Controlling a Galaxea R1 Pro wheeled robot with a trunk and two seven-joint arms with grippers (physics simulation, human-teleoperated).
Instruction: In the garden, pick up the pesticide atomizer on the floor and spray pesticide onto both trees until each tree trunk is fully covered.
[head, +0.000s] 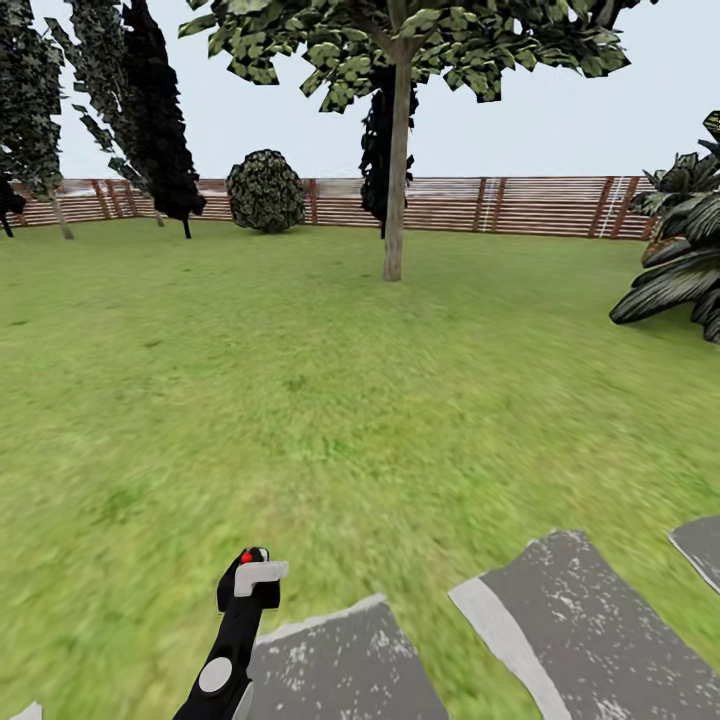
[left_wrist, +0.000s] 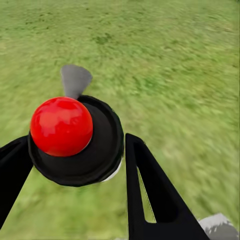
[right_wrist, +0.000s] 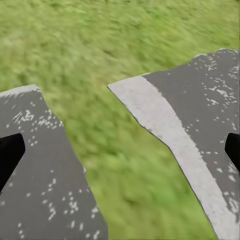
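The left gripper (left_wrist: 75, 165) is clamped on the pesticide atomizer (left_wrist: 75, 142): in the left wrist view its two black fingers (left_wrist: 150, 195) stand either side of the bottle's round black cap, pressed against it. On that cap sits a glossy red ball-shaped button, and a flat grey nozzle juts out beyond it over the grass. In the head view the same atomizer (head: 250, 585) shows at the end of the black left arm, low in the picture and left of centre, with a red dot on top and the gripper's pale grey L-shaped piece just below it; the gripper (head: 240, 610) wraps its black body.

The right gripper (right_wrist: 120, 150) has its jaws spread wide, only the dark fingertips (right_wrist: 10, 155) showing at opposite edges of the right wrist view, with nothing between them. Below it lie grey stepping stones (right_wrist: 200, 115), speckled white with pale bevelled edges, set in blurry bright-green grass (right_wrist: 100, 45).

Out from the robot, the lawn (head: 300, 380) runs to a brown slatted wooden fence (head: 520, 205). A tree (head: 400, 60) stands well away from the atomizer, straight ahead, its trunk (head: 396, 190) a slim, bare, grey-brown column under a ragged green crown. Left of it, by the fence, is a round leafy bush (head: 265, 190), and dark, tall trees (head: 150, 110) stand farther left. Broad dark fronds (head: 680, 260) come in from the right edge.
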